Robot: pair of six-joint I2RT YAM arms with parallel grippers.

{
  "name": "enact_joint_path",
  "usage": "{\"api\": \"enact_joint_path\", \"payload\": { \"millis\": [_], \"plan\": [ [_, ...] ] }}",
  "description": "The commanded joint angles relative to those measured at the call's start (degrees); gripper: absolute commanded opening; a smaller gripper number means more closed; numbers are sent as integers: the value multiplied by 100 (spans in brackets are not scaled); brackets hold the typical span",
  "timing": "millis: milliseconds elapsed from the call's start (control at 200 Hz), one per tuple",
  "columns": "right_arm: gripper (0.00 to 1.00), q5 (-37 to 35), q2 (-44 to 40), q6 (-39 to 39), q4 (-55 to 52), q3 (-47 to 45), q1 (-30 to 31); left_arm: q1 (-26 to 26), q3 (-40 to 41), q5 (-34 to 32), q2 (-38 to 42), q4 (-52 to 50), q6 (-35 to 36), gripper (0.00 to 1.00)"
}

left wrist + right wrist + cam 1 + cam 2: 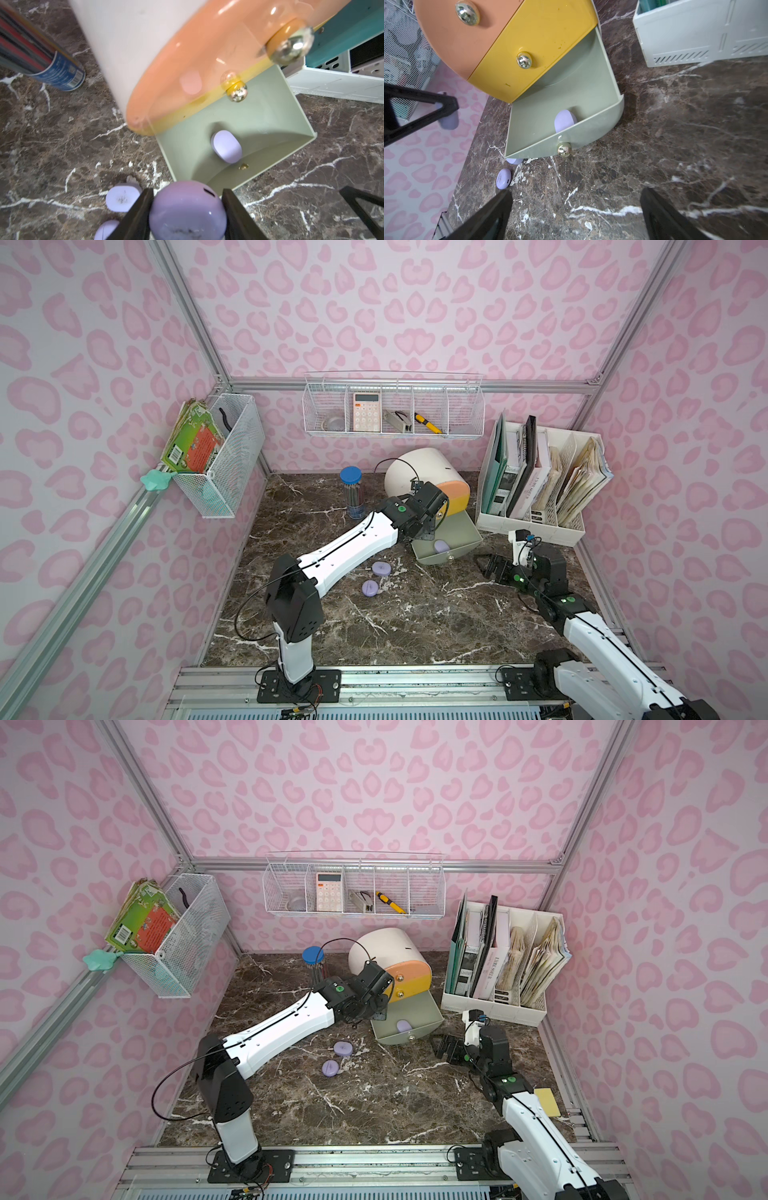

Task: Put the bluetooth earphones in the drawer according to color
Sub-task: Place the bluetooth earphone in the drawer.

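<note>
The white arch-topped cabinet (415, 472) stands upright, its peach and yellow drawers shut. Its grey-green drawer (465, 541) (270, 116) (591, 83) is pulled out and holds one lilac earphone case (441, 546) (404, 1026) (226, 146) (564, 120). My left gripper (188, 207) (422, 533) is shut on another lilac case (187, 209), hanging just by the drawer's left front corner. Two more lilac cases (381, 568) (369, 587) (343, 1048) lie on the marble left of the drawer. My right gripper (575, 193) (492, 568) stands open and empty, low over the table right of the drawer.
A pencil tube with a blue lid (351, 493) stands left of the cabinet. A white file rack (536, 489) full of folders stands at the back right. Wire baskets hang on the back wall (392, 410) and the left wall (224, 456). A yellow pad (546, 1100) lies at the right edge.
</note>
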State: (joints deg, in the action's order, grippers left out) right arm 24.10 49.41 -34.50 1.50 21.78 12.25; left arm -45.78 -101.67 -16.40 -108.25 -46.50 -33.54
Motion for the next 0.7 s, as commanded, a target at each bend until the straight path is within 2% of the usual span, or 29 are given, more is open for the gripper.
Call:
{"api": "enact_joint_path", "payload": {
  "millis": [0, 155, 290, 460, 695],
  "plan": [
    [99, 227, -34, -116, 350, -76, -34, 40, -328, 94, -402, 190, 263, 35],
    [99, 227, -110, -148, 338, -160, -73, 97, -890, 172, -1102, 124, 313, 35],
    [99, 231, -243, -166, 307, -216, -117, 104, -1040, 260, -1363, -46, 257, 36],
    [99, 258, -383, -171, 233, -260, -168, 87, -987, 469, -1286, -340, 11, 36],
    [99, 271, -527, -180, 158, -278, -198, -58, -551, 413, -727, -136, -54, 36]
  ]
}}
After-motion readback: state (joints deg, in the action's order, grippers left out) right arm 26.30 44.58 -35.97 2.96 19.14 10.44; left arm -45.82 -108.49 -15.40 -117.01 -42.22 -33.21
